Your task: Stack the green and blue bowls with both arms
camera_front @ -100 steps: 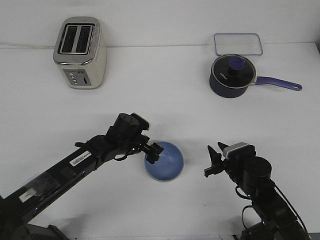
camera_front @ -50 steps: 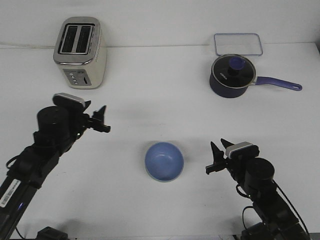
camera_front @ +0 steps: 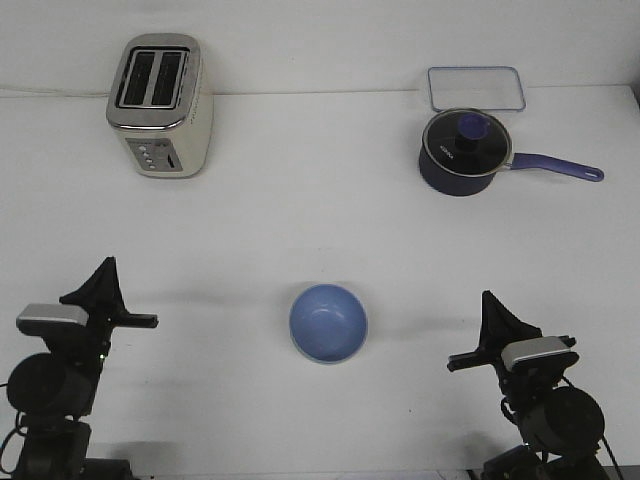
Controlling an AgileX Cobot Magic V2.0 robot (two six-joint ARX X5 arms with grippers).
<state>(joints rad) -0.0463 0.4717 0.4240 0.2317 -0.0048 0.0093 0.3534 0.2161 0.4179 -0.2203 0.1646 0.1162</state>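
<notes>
A periwinkle blue bowl (camera_front: 328, 322) sits upright on the white table, low in the middle of the front view. No separate mint green bowl shows; only a thin pale edge lies under the blue bowl's near rim. My left gripper (camera_front: 107, 272) is pulled back at the lower left and points level, toward the back of the table, far from the bowl. My right gripper (camera_front: 488, 304) is pulled back at the lower right and also points level. Each gripper shows as one dark pointed shape, so the gap between its fingers is hidden. Neither holds anything.
A cream and silver toaster (camera_front: 160, 105) stands at the back left. A dark navy pot with a purple handle (camera_front: 465, 152) stands at the back right. A clear rectangular lid (camera_front: 477, 88) lies behind the pot.
My left gripper was at the blue bowl's left rim, then let go and drew back to the lower left. My right arm drew back to the lower right. The bowl stayed put.
</notes>
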